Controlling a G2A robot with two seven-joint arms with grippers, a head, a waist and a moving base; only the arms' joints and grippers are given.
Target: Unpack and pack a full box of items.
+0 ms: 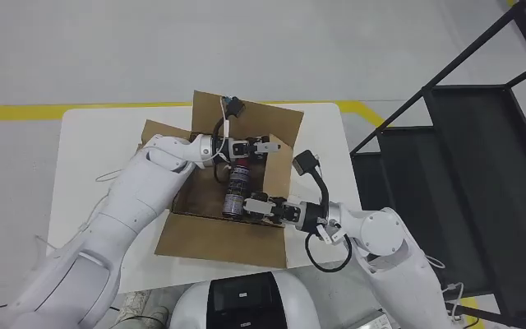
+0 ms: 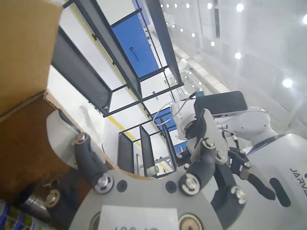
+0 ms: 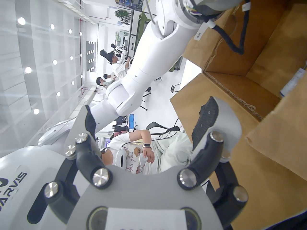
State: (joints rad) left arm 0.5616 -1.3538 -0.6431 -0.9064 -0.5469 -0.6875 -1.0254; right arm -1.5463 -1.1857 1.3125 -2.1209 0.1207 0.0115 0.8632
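Observation:
An open cardboard box (image 1: 215, 238) sits on the white table (image 1: 90, 156) with its flaps spread. Inside it lies a cylindrical can (image 1: 238, 187), dark and labelled, with a red top. My left gripper (image 1: 274, 147) hangs over the box's far right side, fingers spread wide with nothing between them (image 2: 130, 116). The can's metal end (image 2: 33, 203) shows at the edge of the left wrist view. My right gripper (image 1: 249, 203) is above the box's front right side, by the can's near end, open and empty (image 3: 150, 107).
The box's tall back flap (image 1: 246, 115) stands upright behind the left gripper. A black metal staircase (image 1: 444, 156) stands right of the table. Bare tabletop lies left of the box. A seated person (image 3: 144, 149) is behind the robot, away from the table.

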